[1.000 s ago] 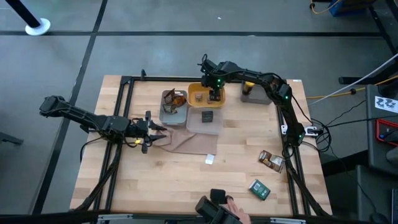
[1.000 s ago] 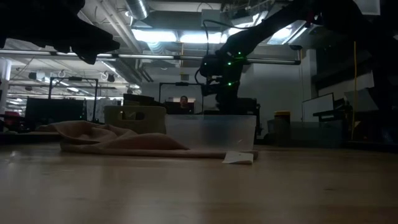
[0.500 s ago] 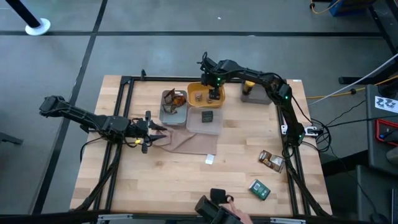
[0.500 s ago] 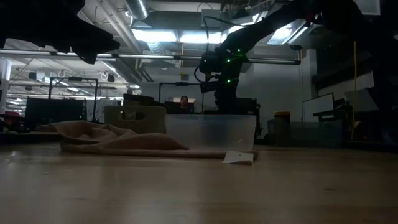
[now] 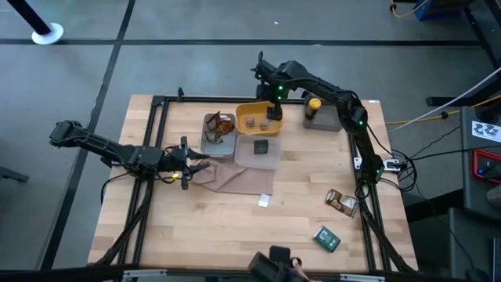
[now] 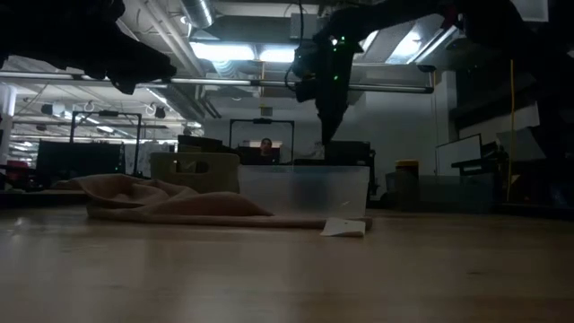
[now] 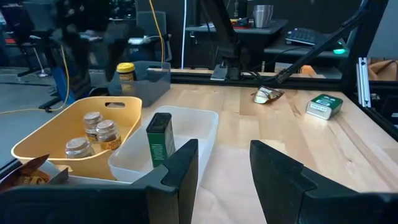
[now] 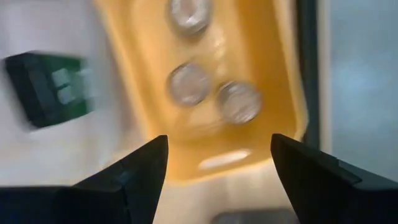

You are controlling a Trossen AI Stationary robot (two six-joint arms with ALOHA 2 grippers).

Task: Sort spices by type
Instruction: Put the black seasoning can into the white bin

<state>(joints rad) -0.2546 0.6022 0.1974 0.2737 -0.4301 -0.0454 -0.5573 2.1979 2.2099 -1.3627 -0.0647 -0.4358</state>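
While the left hand (image 5: 186,165) rests half-open by the cloth (image 5: 235,177), the right hand (image 5: 277,95) hovers wide, empty, above three jars (image 5: 257,121) in the yellow tray (image 5: 251,110).

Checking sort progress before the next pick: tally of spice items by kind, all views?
Round tan jars, in the yellow tray: 3
Green boxes, one upright in the clear tray, one loose on the table: 2
Brown and orange foil packets, one in the grey tray, one loose on the table: 2
Yellow-capped bottle: 1
Total: 8

Glossy yellow plastic tray (image 7: 56,134), matt wooden table (image 5: 235,227).
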